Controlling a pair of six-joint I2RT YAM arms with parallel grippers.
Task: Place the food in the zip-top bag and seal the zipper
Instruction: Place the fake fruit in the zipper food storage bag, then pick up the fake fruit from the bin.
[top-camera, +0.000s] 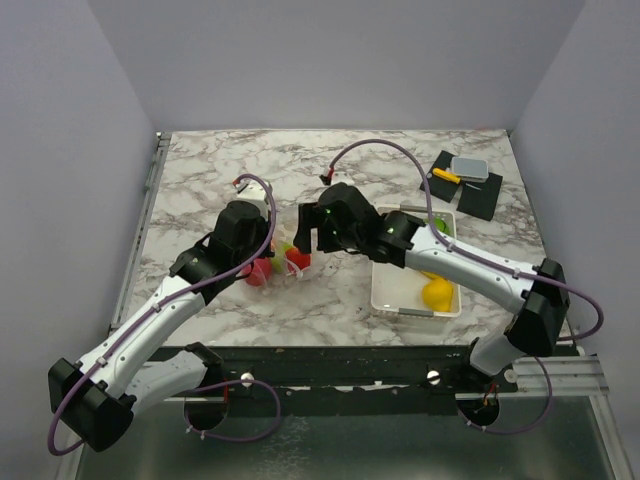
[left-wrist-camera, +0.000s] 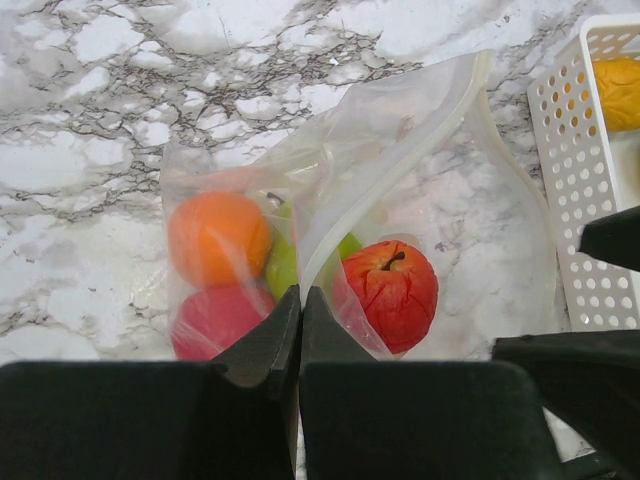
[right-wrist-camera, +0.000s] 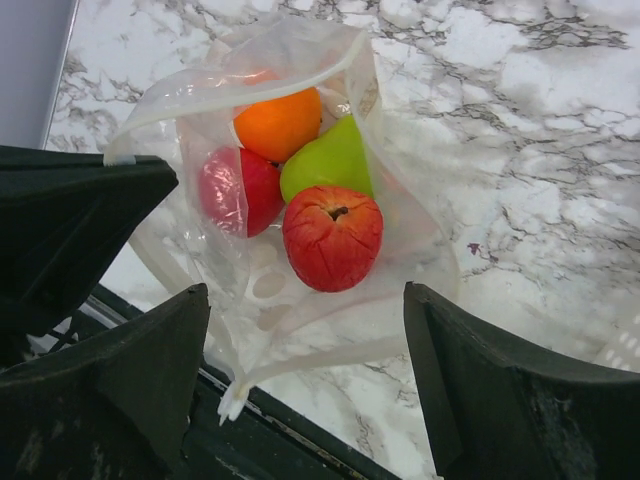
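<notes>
Left wrist view: the clear crinkly plastic zip-top bag (left-wrist-camera: 430, 150) lies just left of the white slotted plastic basket (left-wrist-camera: 575, 180). The left gripper (left-wrist-camera: 301, 300) has its jaws pressed together on the bag's mouth film. The right gripper (right-wrist-camera: 305, 300) hangs above the bag, jaws spread and empty. Four glossy toy fruits (right-wrist-camera: 332, 237) sit inside, and a yellow toy fruit (top-camera: 437, 292) waits in the basket. The film looks limp and slippery, so the pale stiffer zipper strip (right-wrist-camera: 215, 92) is probably the surest hold.
</notes>
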